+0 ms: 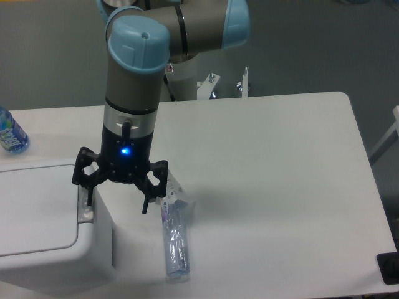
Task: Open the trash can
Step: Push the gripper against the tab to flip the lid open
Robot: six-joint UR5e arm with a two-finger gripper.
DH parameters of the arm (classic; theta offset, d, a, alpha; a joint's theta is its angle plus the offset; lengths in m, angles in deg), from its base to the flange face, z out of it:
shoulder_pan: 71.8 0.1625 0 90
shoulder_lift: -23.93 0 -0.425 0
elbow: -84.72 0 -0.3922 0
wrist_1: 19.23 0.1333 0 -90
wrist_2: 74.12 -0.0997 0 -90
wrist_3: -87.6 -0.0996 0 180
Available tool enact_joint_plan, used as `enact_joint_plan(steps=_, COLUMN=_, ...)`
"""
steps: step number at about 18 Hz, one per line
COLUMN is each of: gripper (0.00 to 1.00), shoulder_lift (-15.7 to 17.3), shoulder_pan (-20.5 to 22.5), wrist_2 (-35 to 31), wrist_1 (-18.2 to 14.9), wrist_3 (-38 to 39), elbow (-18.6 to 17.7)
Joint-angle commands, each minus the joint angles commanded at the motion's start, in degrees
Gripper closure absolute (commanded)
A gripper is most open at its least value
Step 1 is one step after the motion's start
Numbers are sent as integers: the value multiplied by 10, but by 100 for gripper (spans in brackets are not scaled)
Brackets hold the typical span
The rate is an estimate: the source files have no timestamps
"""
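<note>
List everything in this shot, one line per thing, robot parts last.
trash can: one, white, bottom left corner, flat lid closed.
push-button strip: one, grey, on the can's right edge beside the lid.
crushed plastic bottle: one, clear with a blue tint, lying on the table just right of the can.
water bottle: one, blue label, at the left edge, partly cut off.
table: one, white, filling most of the view.
metal fixtures: a few, white and silver, behind the table's far edge; too small to identify.
arm: one, grey with light blue caps, reaching down from the top.
gripper: one, black with a blue light, fingers spread, one fingertip at the button strip.
</note>
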Motion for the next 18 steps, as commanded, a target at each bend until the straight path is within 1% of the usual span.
enact_joint_plan(steps=11, gripper=0, shoulder_lift=-1, shoulder_pan=0, wrist_2=-1, wrist_1=0, wrist_3=1, elbow=3)
enact_joint_plan(steps=14, gripper=0, shoulder_lift=-1, shoulder_pan=0, wrist_2=-3, wrist_1=11, wrist_3=-4, elbow=30)
enact_joint_plan(steps=16, gripper=0, shoulder_lift=-3, shoulder_pan=5, wrist_2=-13, wrist_1=17, wrist_3=-11, elbow=59)
enact_joint_plan(steps=18, gripper=0, shoulder_lift=3, shoulder_pan=21, wrist_2=-55, wrist_1=9, wrist_3=-40, elbow=72)
